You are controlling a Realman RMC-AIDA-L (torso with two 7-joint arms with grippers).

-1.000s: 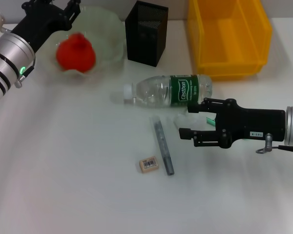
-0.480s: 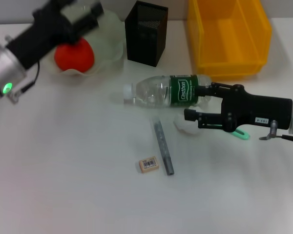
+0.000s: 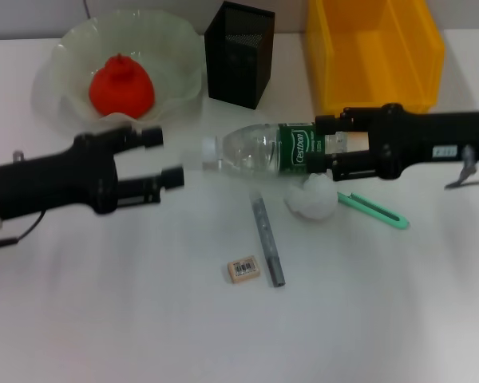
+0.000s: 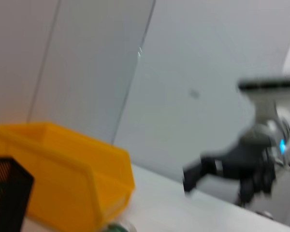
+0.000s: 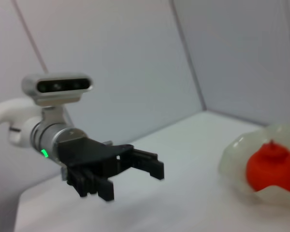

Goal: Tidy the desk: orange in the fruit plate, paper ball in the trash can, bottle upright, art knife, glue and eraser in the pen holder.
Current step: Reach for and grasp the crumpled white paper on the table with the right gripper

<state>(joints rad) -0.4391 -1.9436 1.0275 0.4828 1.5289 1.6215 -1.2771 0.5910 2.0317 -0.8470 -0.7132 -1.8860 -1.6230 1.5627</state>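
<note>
Clear plastic bottle [image 3: 275, 148] with a green label lies on its side on the white desk [image 3: 104, 319]. The right gripper [image 3: 327, 146] is above the bottle's base end, its two fingers open. The left gripper [image 3: 166, 156] hovers near the cap, jaws open and holding nothing. The orange [image 3: 121, 86] sits in the fruit plate [image 3: 60, 68]. Paper ball [image 3: 313, 198], art knife [image 3: 372, 210], glue [image 3: 267, 242] and eraser [image 3: 243, 268] lie on the desk, outside the pen holder [image 3: 239, 52].
</note>
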